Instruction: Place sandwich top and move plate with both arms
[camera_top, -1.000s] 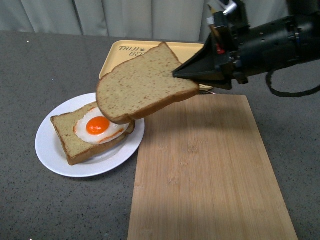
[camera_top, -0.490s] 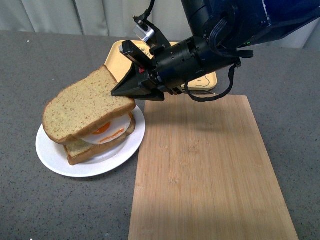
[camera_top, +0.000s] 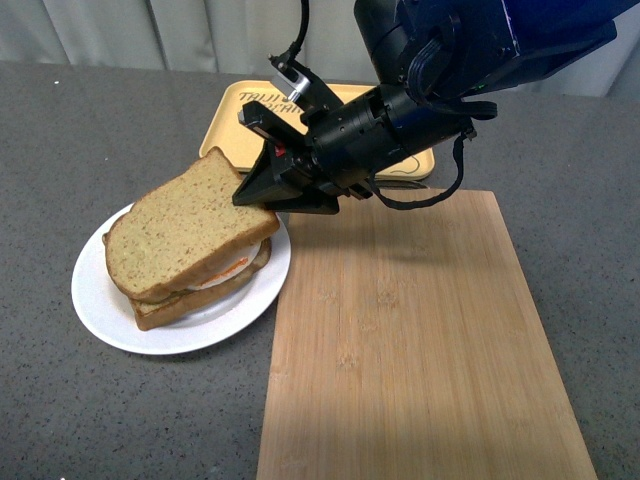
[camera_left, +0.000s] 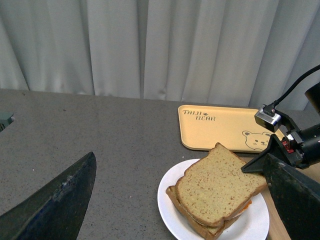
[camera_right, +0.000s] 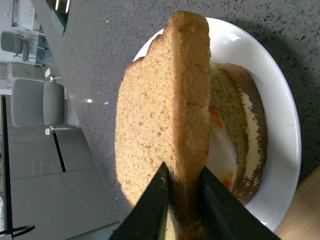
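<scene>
My left fingers (camera_left: 60, 200) stand spread and empty. On the plate (camera_top: 95, 300), the top (camera_top: 180, 235) leans tilted on the egg slice (camera_top: 165, 310), its corner clamped by my right fingers (camera_top: 262, 190). I judge placement nearly done; next, release and withdraw.

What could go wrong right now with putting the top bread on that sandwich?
The right claw grips the sandwich top by one edge, tilted over the egg slice, so it may land skewed on release. Withdrawing before the claw opens fully could drag it off the plate.
</scene>
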